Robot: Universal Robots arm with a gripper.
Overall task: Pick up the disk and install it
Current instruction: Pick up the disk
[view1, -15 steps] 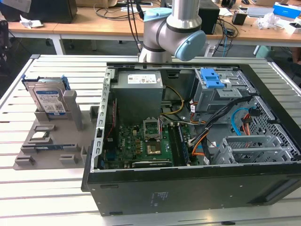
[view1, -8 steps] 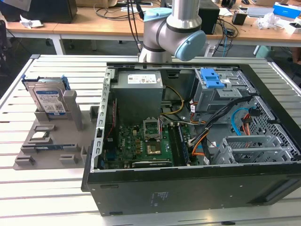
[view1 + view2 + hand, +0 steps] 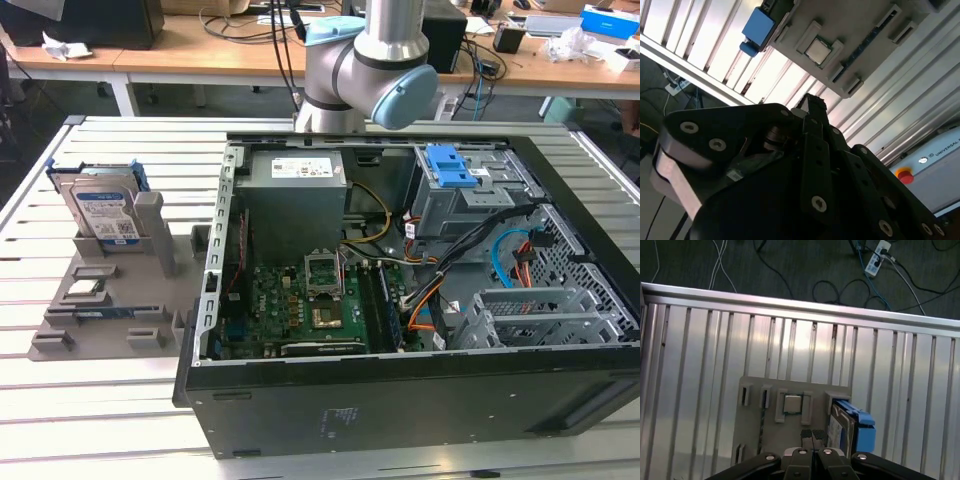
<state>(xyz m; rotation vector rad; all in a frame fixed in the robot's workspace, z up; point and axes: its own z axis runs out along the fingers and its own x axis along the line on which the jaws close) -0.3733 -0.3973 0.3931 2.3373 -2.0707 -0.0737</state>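
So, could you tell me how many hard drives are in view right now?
1. The disk stands upright in the grey holder on the slatted table, at the exterior view's left, outside the computer case. More could be hidden in the case's drive bays.

The disk point(image 3: 100, 212), standing to the exterior view's left of the computer case point(image 3: 400, 410), carries a white-and-blue label whose print is too small to read. Inside the case, at its far wall, the power-supply box point(image 3: 300, 195) bears a white sticker point(image 3: 300, 166) with lines just as illegible. In the second wrist view a pale grey box point(image 3: 940, 167) shows a short line of lettering beside a red button point(image 3: 903, 175).
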